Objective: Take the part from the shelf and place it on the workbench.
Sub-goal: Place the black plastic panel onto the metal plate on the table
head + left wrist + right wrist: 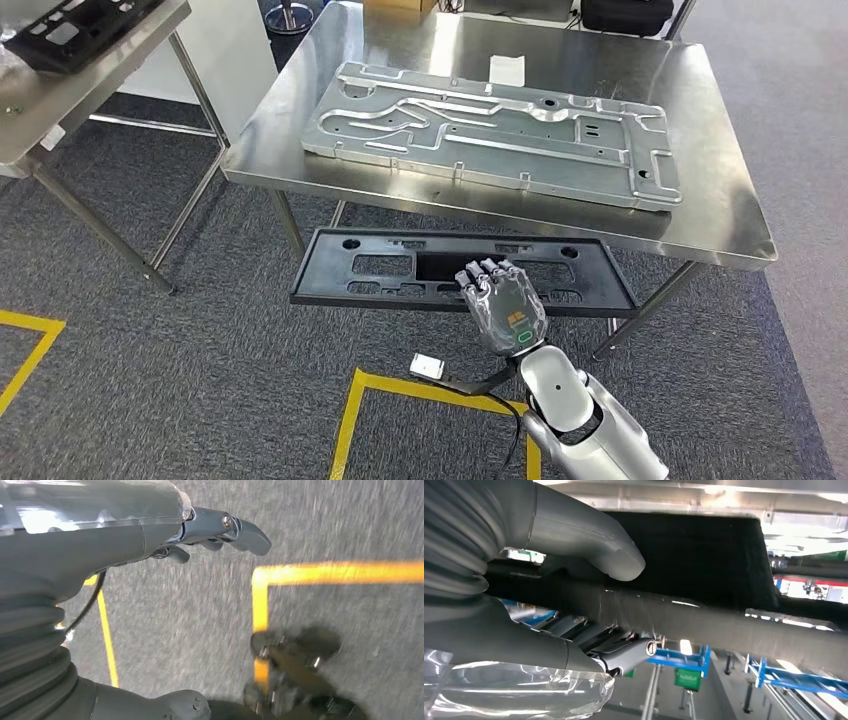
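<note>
A long black plastic part [400, 268] with several cut-outs hangs level in front of the steel workbench [700, 200], below its near edge. My right hand [505, 310] grips the part's near edge, right of its middle. In the right wrist view the thumb [589, 540] lies on one face of the black part [704, 555] and the fingers [624, 652] curl under the other. My left hand [125, 535] hangs over the grey carpet, fingers apart, holding nothing.
A large machined metal plate [500, 130] covers most of the workbench, with a white label [506, 68] behind it. A second steel table [60, 110] at the upper left carries another black part [70, 30]. Yellow tape [345, 430] marks the carpet.
</note>
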Available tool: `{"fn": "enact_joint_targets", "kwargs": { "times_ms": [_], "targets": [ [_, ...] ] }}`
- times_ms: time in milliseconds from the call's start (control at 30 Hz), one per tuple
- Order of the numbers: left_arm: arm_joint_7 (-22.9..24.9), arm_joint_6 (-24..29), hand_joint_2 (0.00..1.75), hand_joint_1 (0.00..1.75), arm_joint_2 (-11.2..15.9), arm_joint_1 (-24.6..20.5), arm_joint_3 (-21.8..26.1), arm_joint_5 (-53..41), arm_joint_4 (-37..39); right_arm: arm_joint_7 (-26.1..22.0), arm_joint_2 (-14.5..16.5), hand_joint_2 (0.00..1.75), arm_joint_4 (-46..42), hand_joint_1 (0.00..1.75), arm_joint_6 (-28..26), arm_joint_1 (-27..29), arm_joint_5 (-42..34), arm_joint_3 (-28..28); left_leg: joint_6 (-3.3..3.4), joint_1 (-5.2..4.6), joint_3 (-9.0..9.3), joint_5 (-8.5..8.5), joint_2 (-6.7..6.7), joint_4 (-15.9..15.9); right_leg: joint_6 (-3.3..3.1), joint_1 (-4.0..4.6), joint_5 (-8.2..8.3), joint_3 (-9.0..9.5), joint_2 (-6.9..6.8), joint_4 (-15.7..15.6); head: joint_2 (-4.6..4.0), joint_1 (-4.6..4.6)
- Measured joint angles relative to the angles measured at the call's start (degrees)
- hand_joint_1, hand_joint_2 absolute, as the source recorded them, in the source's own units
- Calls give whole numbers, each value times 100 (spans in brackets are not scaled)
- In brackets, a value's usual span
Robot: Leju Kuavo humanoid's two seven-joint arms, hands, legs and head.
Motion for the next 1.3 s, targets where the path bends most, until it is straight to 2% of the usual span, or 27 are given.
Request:
{"fn": "enact_joint_targets", "kwargs": {
  "times_ms": [67, 100, 133, 167, 233, 267, 300, 333, 400, 467, 500, 567, 600, 633, 667, 700, 733, 800, 833, 933, 1000, 1100, 1133, 1167, 1233, 1267, 1300],
  "targets": [
    [1, 1, 175, 0, 4, -8, -2, 4, 0, -22, 0, 175, 49, 175, 3, -28, 1, 0, 15, 8, 105, -81, -3, -26, 68, -54, -223, -498, -5, 613, 0, 11],
    [1, 0, 175, 0, 4, -4, -2, 7, 0, -31, 0, 175, 73, 175, 3, -29, 1, 0, 10, 12, 164, -132, -7, -28, 96, -80, -276, -680, -7, 754, -1, 10],
    [1, -1, 175, 0, 4, 1, -3, 7, 0, -39, 0, 175, 97, 175, 3, -29, 1, 0, -1, 17, 234, -190, -12, -28, 120, -102, -231, -778, -10, 727, -1, 11],
    [1, -1, 175, 0, 4, 7, -3, 7, 0, -46, 0, 175, 118, 175, 3, -29, 1, 0, -19, 24, 317, -253, -17, -27, 133, -119, -62, -789, -15, 525, -2, 13],
    [1, -2, 175, 0, 4, 14, -4, 7, 1, -48, -1, 175, 146, 175, 5, -36, 1, 0, -73, 32, 476, -388, -20, -31, 120, -133, 543, -661, -36, -182, -2, 20],
    [1, -2, 175, 0, 4, 12, -5, 7, 1, -45, -1, 175, 160, 175, 10, -48, 1, 1, -109, 31, 528, -448, -21, -35, 90, -120, 756, -602, -48, -479, -1, 17],
    [2, -3, 175, 0, 4, 4, -6, 8, 2, -45, 0, 175, 169, 175, 17, -59, 1, 2, -149, 29, 554, -497, -19, -42, 50, -100, 907, -574, -54, -655, -1, 14],
    [2, -3, 175, 0, 4, -6, -7, 8, 2, -51, 1, 175, 177, 175, 23, -73, 1, 3, -189, 25, 576, -523, -16, -39, 1, -81, 939, -571, -52, -723, -1, 12],
    [3, -3, 175, 0, 6, -29, -8, 9, 2, -76, 1, 175, 179, 175, 31, -106, 1, 1, -265, 31, 620, -545, -8, -19, -103, -70, 888, -512, -36, -741, -1, 5],
    [2, -3, 175, 0, 13, -36, -9, 10, 2, -97, -1, 175, 178, 175, 34, -149, 1, -4, -311, 44, 508, -560, -1, 294, -197, -79, 816, -386, -31, -786, -2, -2],
    [2, -3, 175, 0, 16, -39, -9, 10, 2, -103, 1, 175, 178, 175, 37, -168, 1, -6, -329, 52, 328, -618, 0, 617, -230, -79, 777, -317, -31, -802, -2, -5],
    [2, -4, 175, 0, 19, -35, -9, 10, 2, -117, 6, 175, 178, 175, 44, -191, 1, -5, -355, 53, -153, -874, 1, 1345, -274, -57, 673, -200, -29, -804, -1, -12],
    [3, -5, 175, 0, 19, -26, -9, 10, 2, -125, 7, 175, 179, 175, 49, -192, 1, -4, -360, 53, -356, -1004, 1, 1564, -282, -44, 614, -133, -24, -801, -1, -10],
    [3, -5, 175, 0, 20, -16, -9, 10, 2, -130, 8, 175, 181, 175, 54, -190, 1, -4, -353, 52, -480, -1049, 1, 1608, -286, -31, 553, -59, -17, -797, -1, -10],
    [3, -5, 175, 0, 21, -7, -9, 10, 2, -134, 9, 175, 182, 175, 57, -189, 1, -4, -336, 49, -521, -963, 1, 1469, -285, -20, 489, 23, -10, -792, -2, -11],
    [3, -5, 175, 0, 25, -2, -9, 11, 2, -134, 10, 175, 183, 175, 57, -191, 2, -4, -309, 44, -483, -728, 1, 1164, -279, -12, 423, 111, -4, -787, -2, -10],
    [3, -5, 175, 0, 31, 5, -9, 11, 2, -134, 11, 175, 183, 175, 55, -194, 2, -4, -267, 33, -419, -392, 2, 788, -269, -6, 359, 183, -3, -787, -2, -11],
    [3, -5, 175, 0, 44, 5, -9, 11, 2, -135, 13, 175, 184, 175, 46, -208, 2, -5, -198, -6, -333, 50, 3, 243, -227, 5, 265, 264, 4, -786, -1, -1],
    [3, -5, 175, 0, 49, 7, -9, 11, 2, -136, 13, 175, 181, 175, 42, -215, 2, -7, -168, -24, -325, 131, 2, 133, -193, 5, 245, 272, 8, -782, -2, 4],
    [3, -3, 175, 0, 45, 12, -9, 11, 3, -146, 8, 175, 135, 175, 35, -233, 1, -17, -93, -11, -208, 111, -4, 41, -87, 7, 234, 285, 7, -690, -1, 12],
    [2, -3, 175, 0, 42, 7, -9, 12, 3, -152, 2, 175, 93, 175, 42, -274, 1, -31, -46, 23, -75, 81, -6, -27, -23, -7, 118, 96, -1, -302, -1, 38],
    [8, -5, 175, 0, 49, -5, -9, 14, 2, -170, -8, 175, 43, 175, 74, -319, 1, -67, -27, 30, 37, -24, -8, -48, 62, -60, -254, -582, -7, 684, 0, 61],
    [13, -7, 175, 0, 50, -2, -9, 15, 2, -186, -9, 175, 34, 175, 87, -316, 1, -82, -31, 31, 89, -69, -10, -47, 77, -78, -256, -734, -9, 815, 0, 61],
    [18, -10, 175, 0, 50, 4, -9, 15, 3, -205, -9, 175, 27, 175, 97, -311, 1, -97, -40, 33, 153, -117, -12, -46, 83, -92, -127, -782, -12, 740, 0, 62],
    [28, -15, 175, 0, 49, 12, -9, 17, 3, -248, -14, 175, 7, 175, 110, -310, 1, -143, -74, 38, 294, -228, -17, -48, 80, -112, 436, -617, -27, 45, -1, 67],
    [31, -17, 175, 0, 48, 11, -9, 19, 4, -260, -18, 175, -3, 175, 116, -314, 1, -170, -104, 37, 354, -280, -18, -47, 66, -101, 641, -516, -36, -318, -1, 63],
    [33, -18, 175, 0, 47, 7, -9, 21, 4, -268, -22, 175, -13, 175, 122, -319, 1, -195, -141, 34, 387, -324, -19, -53, 30, -82, 768, -444, -45, -586, -1, 61]
  ]
}}
